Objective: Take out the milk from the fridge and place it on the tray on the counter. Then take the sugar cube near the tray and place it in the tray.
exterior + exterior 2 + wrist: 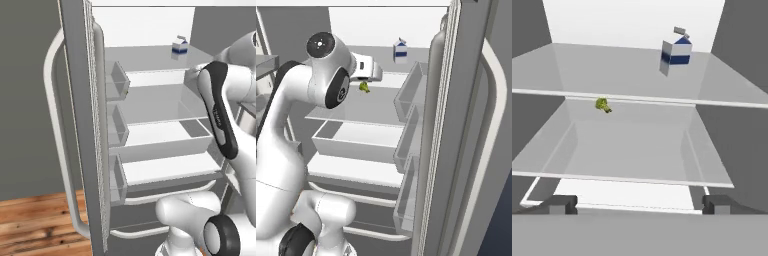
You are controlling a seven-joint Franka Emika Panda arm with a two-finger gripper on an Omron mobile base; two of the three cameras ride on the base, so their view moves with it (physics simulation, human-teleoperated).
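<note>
The fridge (80, 125) door stands open, bins along its inner side. The milk (676, 54) stands upright on the top shelf (627, 75), gable up, toward the back right, clear room around it. A small green item (602, 105) lies on the shelf below, left. The gripper (639, 205) is spread wide, empty, at the fridge mouth, well short of the milk.

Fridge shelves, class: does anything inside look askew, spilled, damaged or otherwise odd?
Nothing looks spilled or damaged. The milk stands upright on the upper shelf, toward the back. The one curious thing is a small green-yellow item lying alone on the shelf below; it looks like a small piece of broccoli. The fridge door stands open.
</note>
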